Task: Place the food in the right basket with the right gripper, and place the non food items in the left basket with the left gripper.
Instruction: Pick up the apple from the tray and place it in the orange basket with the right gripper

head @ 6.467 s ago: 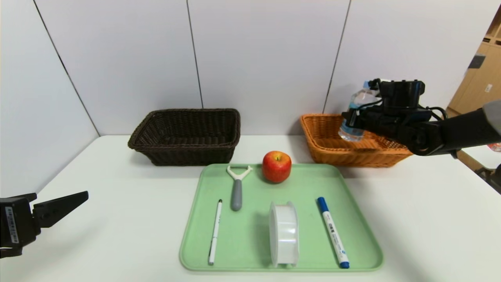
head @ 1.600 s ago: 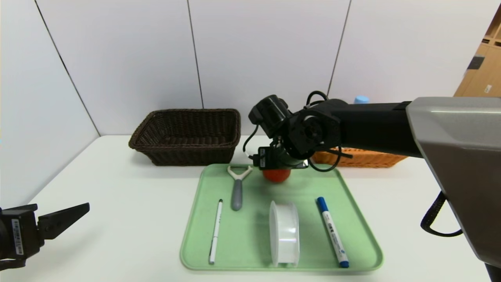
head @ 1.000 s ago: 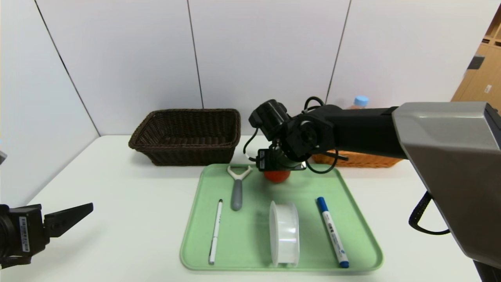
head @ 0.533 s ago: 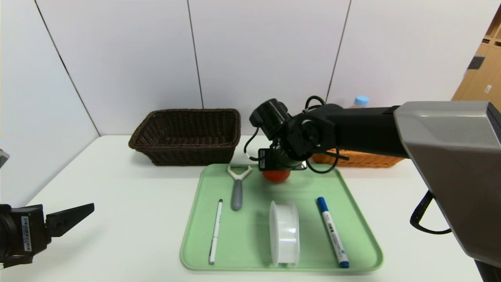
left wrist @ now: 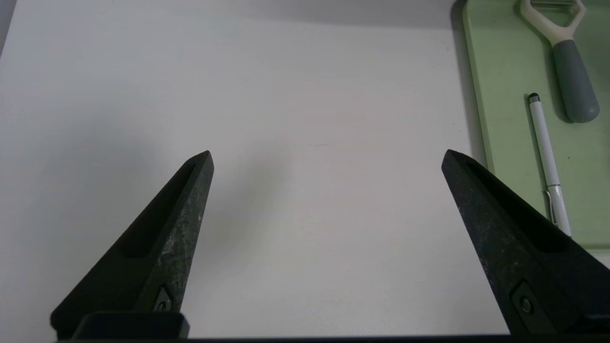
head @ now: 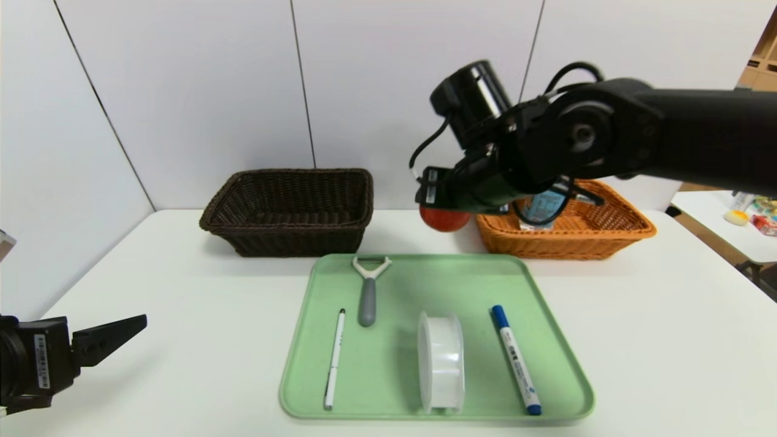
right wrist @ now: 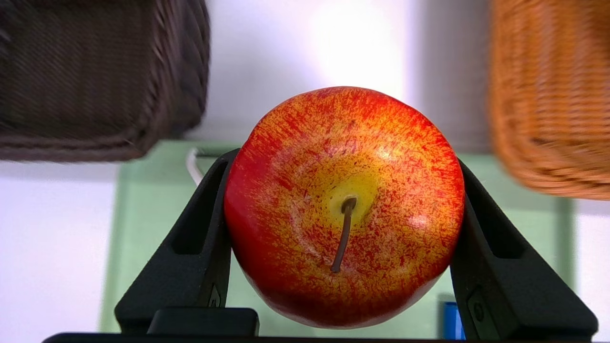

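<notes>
My right gripper [head: 448,209] is shut on the red apple [head: 446,219] and holds it in the air above the table, between the two baskets; in the right wrist view the apple [right wrist: 344,205] fills the space between both fingers. The bottle [head: 542,209] stands in the orange-tan basket [head: 613,233], partly behind my arm. The dark brown basket [head: 290,209] is empty. The peeler [head: 368,290], pen [head: 333,358], tape roll [head: 441,362] and marker [head: 516,359] lie on the green tray [head: 546,303]. My left gripper [left wrist: 326,159] is open and empty, low at the table's left front.
The white table [head: 182,291] has bare surface left of the tray, under my left gripper. A white panel wall stands right behind the baskets. A second table with small items [head: 749,213] is at the far right.
My right gripper has lifted the apple off the tray and carried it up and back toward the orange-tan basket. The bottle, held 6.5 s ago, now stands in that basket. The left arm barely moved.
</notes>
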{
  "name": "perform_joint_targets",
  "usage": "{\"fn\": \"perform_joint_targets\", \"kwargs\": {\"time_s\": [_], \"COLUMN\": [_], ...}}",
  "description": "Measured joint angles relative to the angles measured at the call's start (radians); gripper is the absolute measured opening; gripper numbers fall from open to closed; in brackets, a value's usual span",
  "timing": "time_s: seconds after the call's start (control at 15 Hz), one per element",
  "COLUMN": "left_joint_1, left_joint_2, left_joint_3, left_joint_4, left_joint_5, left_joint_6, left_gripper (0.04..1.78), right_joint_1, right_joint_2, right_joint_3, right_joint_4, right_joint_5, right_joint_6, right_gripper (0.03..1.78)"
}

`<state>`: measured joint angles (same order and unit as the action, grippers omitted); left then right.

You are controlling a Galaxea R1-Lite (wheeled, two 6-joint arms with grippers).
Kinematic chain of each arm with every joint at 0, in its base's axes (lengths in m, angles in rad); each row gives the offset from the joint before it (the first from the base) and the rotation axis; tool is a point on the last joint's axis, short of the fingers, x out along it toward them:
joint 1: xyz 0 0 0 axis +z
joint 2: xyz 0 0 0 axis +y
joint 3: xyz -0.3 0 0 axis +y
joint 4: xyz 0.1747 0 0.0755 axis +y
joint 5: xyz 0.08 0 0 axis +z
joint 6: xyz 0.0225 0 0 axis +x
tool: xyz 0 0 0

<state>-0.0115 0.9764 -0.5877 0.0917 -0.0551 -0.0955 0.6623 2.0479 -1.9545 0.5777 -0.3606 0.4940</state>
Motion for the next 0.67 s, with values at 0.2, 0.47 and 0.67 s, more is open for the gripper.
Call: {"fn": "perform_joint_targets", "kwargs": {"time_s": [0.2,0.47,0.67], "left_joint_1": [-0.001,-0.001,-0.001], "left_joint_2": [0.006,0.018,0.025], "left_joint_3": [-0.001,-0.001,0.001], "left_joint_4": [-0.011,-0.036,-0.036], "left_joint_5": [0.000,0.000,-0.001], "left_joint_6": [0.000,-0.001,0.000], "left_gripper": [1.69,1.69,1.69], "right_joint_1": [-0.067,-0.250,-0.395], "right_joint_2": [-0.144,-0.315,-0.412], "right_joint_3": [0.002,0.010,0.010], "right_joint_4": [0.009,0.108,0.114], "right_joint_5": [0.035,0.144,0.260], "right_joint_6": [-0.002,-0.008,-0.012], "right_gripper": [1.21,1.21,1.21]}}
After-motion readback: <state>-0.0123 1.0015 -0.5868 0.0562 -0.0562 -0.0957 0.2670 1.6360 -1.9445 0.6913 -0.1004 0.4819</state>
